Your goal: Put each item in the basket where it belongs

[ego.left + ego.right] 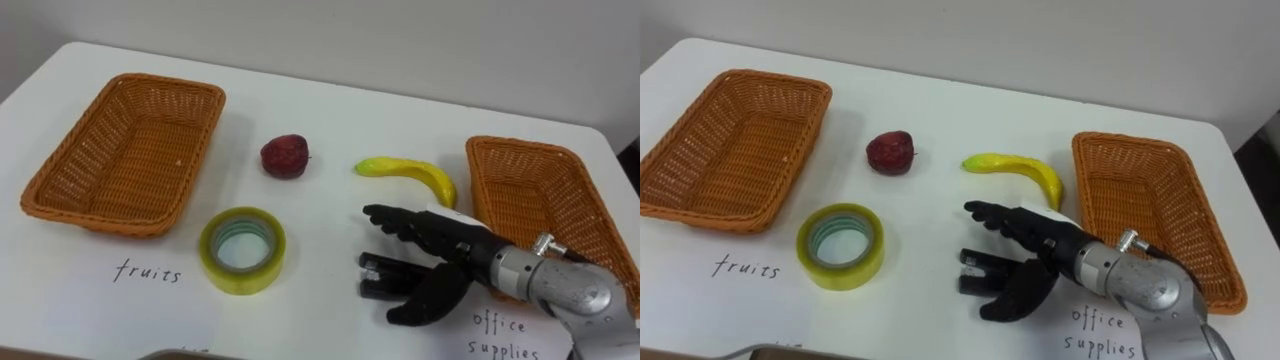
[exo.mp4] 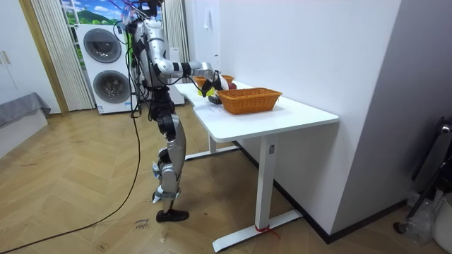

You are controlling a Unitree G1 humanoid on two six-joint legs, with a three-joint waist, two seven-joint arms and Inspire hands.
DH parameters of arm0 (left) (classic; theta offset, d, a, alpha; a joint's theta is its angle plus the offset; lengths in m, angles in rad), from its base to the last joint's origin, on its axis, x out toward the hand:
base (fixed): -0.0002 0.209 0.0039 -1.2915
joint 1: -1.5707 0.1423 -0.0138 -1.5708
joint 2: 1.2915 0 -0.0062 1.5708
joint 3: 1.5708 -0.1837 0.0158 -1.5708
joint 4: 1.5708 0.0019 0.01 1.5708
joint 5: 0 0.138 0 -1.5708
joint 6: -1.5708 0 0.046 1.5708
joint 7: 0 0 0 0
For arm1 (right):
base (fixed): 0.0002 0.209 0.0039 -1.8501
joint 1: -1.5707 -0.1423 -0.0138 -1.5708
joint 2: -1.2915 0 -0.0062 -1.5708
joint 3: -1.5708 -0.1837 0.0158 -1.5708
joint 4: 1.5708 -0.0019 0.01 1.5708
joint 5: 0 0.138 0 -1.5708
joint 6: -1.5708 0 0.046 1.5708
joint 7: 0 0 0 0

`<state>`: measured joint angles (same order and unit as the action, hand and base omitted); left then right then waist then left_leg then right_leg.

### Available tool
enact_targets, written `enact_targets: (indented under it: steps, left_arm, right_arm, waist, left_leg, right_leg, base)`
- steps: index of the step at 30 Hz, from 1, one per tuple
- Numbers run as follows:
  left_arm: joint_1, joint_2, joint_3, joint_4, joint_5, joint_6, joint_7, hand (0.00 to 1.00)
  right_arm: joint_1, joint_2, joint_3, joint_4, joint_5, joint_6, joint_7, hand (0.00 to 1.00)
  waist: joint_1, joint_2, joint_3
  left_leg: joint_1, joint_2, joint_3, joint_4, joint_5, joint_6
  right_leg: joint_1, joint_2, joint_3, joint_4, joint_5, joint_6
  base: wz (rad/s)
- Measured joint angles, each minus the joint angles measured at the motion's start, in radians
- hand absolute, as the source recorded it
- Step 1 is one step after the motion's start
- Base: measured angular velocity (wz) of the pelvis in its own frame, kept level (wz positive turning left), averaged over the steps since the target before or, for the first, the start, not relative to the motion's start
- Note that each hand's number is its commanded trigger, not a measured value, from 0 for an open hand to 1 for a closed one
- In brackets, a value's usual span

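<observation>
Lower right of frame: spread-open, empty right hand (image 1: 445,245) straddling small black oblong office item (image 1: 376,268) on white bench (image 1: 320,230), long axis left-to-right; orange wicker basket (image 1: 520,185) just right of it.

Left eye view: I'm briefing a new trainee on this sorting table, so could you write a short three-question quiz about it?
1. True or false: the dark red apple lies on the white table, outside the orange wicker basket marked fruits.
2. Multiple choice: the robot's right hand is A) inside a basket; B) spread over a small black object; C) gripping fruit.
3. Fill in: the yellow banana lies close to the second orange wicker basket, whose handwritten label reads ___ supplies.
Key: 1 true; 2 B; 3 office.
</observation>
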<state>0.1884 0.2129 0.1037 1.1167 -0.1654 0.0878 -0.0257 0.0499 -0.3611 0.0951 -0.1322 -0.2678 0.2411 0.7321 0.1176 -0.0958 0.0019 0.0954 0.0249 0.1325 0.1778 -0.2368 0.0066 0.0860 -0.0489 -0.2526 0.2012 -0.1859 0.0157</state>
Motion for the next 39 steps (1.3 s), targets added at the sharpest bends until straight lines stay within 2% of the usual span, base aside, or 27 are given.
enact_targets:
  steps: [6,14,23,29,39]
  left_arm:
    - [0.0,0.001,0.0,-0.001,0.0,0.0,-0.01,0.0]
    - [0.0,0.001,-0.01,-0.011,0.0,0.001,-0.003,0.0]
    - [0.001,0.0,-0.009,-0.037,0.001,0.021,0.004,0.0]
    - [0.0,0.001,-0.007,-0.037,0.001,0.02,-0.001,0.0]
    - [0.001,0.002,0.013,-0.037,0.004,0.023,-0.003,0.0]
  right_arm:
    - [-0.003,0.016,0.0,-0.003,-0.058,-0.001,0.018,0.0]
    - [-0.001,0.016,0.006,-0.015,-0.124,0.0,0.021,0.0]
    - [-0.008,0.016,0.017,-0.024,-0.209,0.0,0.019,0.0]
    - [-0.021,0.016,0.03,-0.031,-0.296,0.001,0.019,0.0]
    - [-0.022,0.032,0.041,-0.039,-0.42,0.007,0.02,0.0]
  waist:
    - [0.001,-0.001,-0.0007]
    - [0.02,-0.003,-0.0022]
    - [0.026,-0.002,-0.0024]
    - [0.026,-0.007,-0.0035]
    - [0.029,-0.019,-0.001]
  left_leg:
    - [0.0,0.0,0.0,0.002,0.0,0.0]
    - [-0.004,0.0,-0.004,0.009,0.0,0.0]
    - [-0.006,-0.001,-0.011,0.01,0.001,0.001]
    - [-0.015,-0.003,-0.024,0.012,0.003,0.003]
    - [-0.016,-0.003,-0.026,0.01,0.003,0.003]
  right_leg:
    - [-0.001,0.0,0.0,0.001,0.0,0.0]
    - [-0.001,0.0,0.0,0.001,0.001,0.0]
    - [-0.001,-0.001,-0.005,0.001,0.002,-0.001]
    - [-0.002,-0.004,-0.022,0.0,0.002,0.0]
    - [-0.002,-0.003,-0.023,0.0,0.002,0.0]
  base:
    - [0.0]
    - [0.0]
    - [0.01]
    - [0.06]
    - [0.0]
